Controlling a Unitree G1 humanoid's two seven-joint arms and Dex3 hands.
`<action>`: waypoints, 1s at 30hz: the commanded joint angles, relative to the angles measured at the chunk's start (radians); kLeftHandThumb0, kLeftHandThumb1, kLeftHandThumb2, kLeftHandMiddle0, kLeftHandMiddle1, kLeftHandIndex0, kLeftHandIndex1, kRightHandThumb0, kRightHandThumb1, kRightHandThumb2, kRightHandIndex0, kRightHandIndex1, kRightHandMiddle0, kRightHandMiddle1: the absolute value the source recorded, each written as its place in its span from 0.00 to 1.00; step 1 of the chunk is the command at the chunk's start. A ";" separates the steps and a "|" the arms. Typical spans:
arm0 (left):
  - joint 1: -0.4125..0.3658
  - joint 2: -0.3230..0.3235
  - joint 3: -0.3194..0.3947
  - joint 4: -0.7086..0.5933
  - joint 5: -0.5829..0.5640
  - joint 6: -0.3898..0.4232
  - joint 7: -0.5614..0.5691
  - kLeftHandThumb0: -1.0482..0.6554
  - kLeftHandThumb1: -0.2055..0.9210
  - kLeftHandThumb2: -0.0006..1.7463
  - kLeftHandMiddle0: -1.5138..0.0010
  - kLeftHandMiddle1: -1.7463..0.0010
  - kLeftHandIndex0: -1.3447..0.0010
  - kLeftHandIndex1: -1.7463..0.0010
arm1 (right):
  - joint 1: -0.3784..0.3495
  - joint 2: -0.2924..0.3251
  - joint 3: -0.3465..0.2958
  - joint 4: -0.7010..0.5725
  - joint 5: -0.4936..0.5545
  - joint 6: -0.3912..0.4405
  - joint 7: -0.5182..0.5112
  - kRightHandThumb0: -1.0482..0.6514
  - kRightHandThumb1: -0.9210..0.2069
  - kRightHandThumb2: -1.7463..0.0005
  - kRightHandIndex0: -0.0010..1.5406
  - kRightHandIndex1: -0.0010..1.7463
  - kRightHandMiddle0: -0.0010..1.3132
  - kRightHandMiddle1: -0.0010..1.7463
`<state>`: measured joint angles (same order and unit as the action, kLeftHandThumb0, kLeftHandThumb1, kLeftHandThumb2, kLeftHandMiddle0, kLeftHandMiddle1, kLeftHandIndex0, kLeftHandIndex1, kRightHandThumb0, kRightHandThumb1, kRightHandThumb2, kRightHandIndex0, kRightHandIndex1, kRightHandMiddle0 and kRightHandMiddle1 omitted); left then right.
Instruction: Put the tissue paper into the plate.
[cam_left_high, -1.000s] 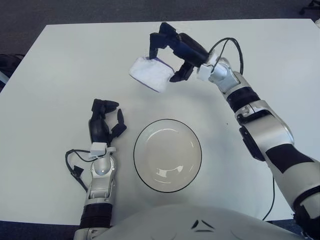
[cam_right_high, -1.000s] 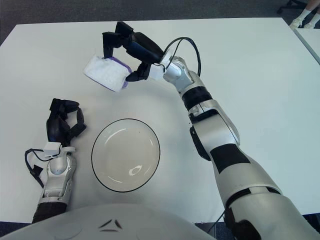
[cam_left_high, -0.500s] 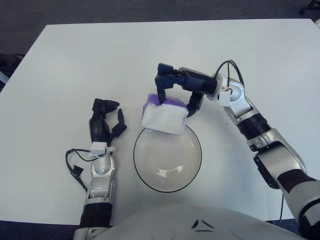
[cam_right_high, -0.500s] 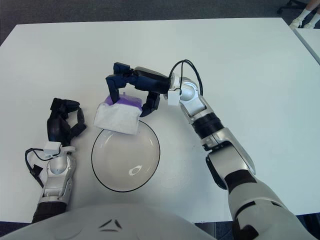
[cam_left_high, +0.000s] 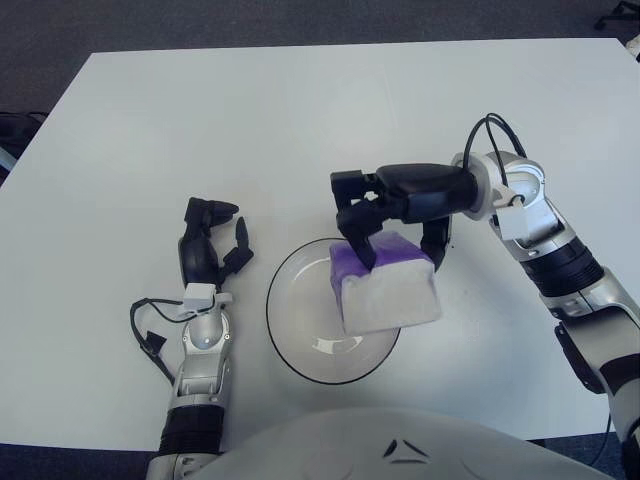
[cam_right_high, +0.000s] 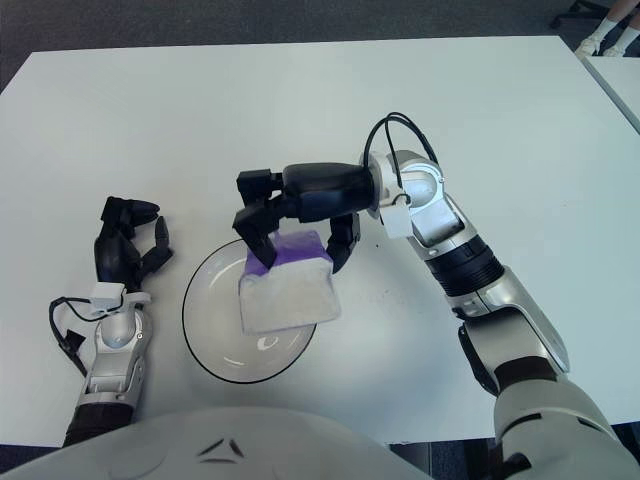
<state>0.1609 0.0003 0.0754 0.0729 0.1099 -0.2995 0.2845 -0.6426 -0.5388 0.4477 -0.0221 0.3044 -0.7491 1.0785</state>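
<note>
A white tissue pack (cam_left_high: 388, 293) with a purple top hangs over the right half of the white, dark-rimmed plate (cam_left_high: 295, 320). My right hand (cam_left_high: 392, 222) is shut on the pack's purple end, black fingers (cam_left_high: 352, 226) clamped on both sides, holding it above the plate's bowl. In the right eye view the pack (cam_right_high: 288, 292) covers the plate's (cam_right_high: 212, 325) right part. I cannot tell whether the pack touches the plate. My left hand (cam_left_high: 208, 242) shows left of the plate, fingers curled and holding nothing.
The white table (cam_left_high: 200, 130) stretches wide behind and beside the plate. A black cable (cam_left_high: 148, 335) loops by my left wrist. Another cable (cam_left_high: 490, 135) arcs over my right wrist. Dark floor lies beyond the table's far edge.
My right hand carried the tissue pack from the far middle of the table toward me and rightward, now over the plate. The left hand has stayed put.
</note>
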 joint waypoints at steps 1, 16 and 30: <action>0.081 -0.005 -0.005 0.138 0.018 0.007 -0.006 0.39 0.76 0.52 0.63 0.00 0.74 0.00 | 0.033 -0.007 0.004 -0.024 0.056 -0.042 0.063 0.62 0.89 0.00 0.60 1.00 0.54 0.96; 0.088 -0.006 -0.006 0.107 0.004 0.018 -0.021 0.39 0.77 0.51 0.64 0.00 0.74 0.00 | 0.001 0.068 -0.006 0.049 0.110 -0.077 0.146 0.61 0.82 0.06 0.51 1.00 0.56 0.95; 0.094 -0.010 -0.008 0.091 0.008 0.036 -0.022 0.39 0.78 0.50 0.63 0.00 0.74 0.00 | 0.125 0.010 -0.073 -0.070 0.015 0.108 0.088 0.10 0.02 0.39 0.01 0.09 0.01 0.20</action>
<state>0.1732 0.0027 0.0770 0.0607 0.1023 -0.2932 0.2685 -0.4979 -0.5370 0.3944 -0.0600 0.3363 -0.6382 1.1782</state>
